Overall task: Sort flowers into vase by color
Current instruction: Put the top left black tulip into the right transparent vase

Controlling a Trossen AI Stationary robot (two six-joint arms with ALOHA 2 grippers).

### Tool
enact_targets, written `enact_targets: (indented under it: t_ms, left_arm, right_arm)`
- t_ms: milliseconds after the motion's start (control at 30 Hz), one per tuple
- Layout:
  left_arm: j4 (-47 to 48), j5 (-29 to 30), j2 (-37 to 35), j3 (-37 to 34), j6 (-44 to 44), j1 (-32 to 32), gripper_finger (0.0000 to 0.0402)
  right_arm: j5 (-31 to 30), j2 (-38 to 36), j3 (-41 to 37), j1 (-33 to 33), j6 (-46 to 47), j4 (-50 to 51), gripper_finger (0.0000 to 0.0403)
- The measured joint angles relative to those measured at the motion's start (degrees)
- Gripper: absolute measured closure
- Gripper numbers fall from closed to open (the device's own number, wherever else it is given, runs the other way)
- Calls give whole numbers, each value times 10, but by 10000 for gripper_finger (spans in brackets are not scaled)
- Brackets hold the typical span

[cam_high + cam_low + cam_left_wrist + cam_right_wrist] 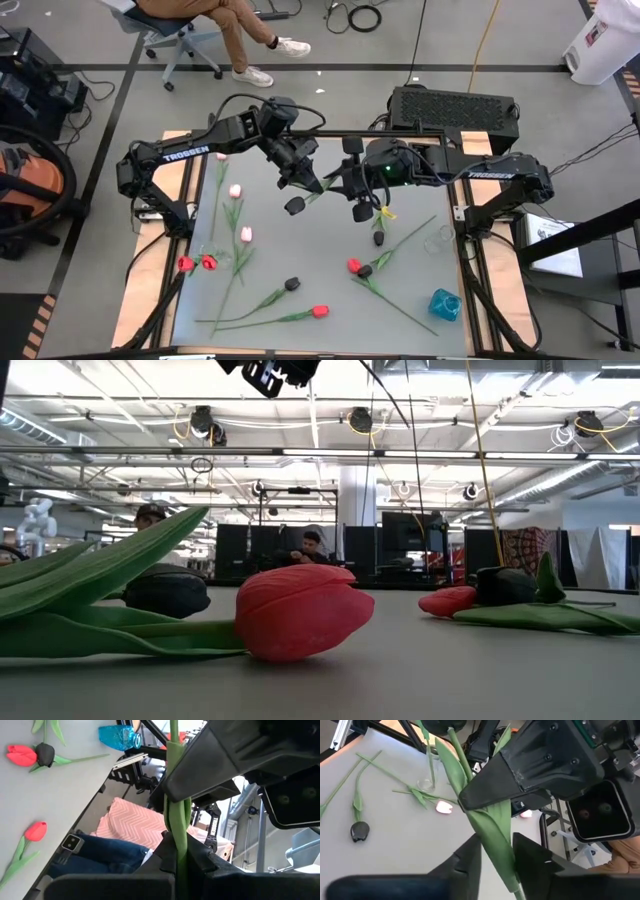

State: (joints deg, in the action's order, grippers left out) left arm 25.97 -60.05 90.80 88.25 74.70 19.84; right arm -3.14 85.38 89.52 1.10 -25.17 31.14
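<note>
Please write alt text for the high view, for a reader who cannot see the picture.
Seen from above, the left gripper and the right gripper meet over the grey table, both at one green stem with a black head. Red, pink and black tulips lie scattered around, with a blue vase lying near the right edge.

We see a pale grey counter (300, 255) with tulips lying flat across it. Along its left side lie three pink tulips (235, 191), and near the left edge two red tulips (186, 264) sit side by side. Toward the front lie a black tulip (292, 285) and a red tulip (320, 312) on long stems. Right of centre, a red and black pair (359, 268) touch heads. A blue vase (445, 304) lies at the front right corner; a clear vase (440, 240) sits near the right edge.
</note>
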Motion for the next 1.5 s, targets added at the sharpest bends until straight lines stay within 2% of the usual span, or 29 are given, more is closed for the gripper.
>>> enact_targets:
  t_ms: [267, 433, 633, 1100, 1500]
  left_arm:
    - [0, 0, 0, 0, 0, 0, 391]
    - [-5, -7, 0, 0, 0, 0, 387]
    - [-17, -29, 0, 0, 0, 0, 358]
    - [-39, -44, 0, 0, 0, 8, 308]
    - [-47, -40, 0, 0, 0, 22, 237]
  right_arm:
    - [4, 0, 0, -1, -2, 2, 393]
    - [4, 0, 0, -3, -32, 4, 395]
    - [1, 0, 0, -13, -67, 1, 400]
    - [1, 0, 0, -12, -72, 8, 402]
    - [4, 0, 0, -13, -70, 26, 403]
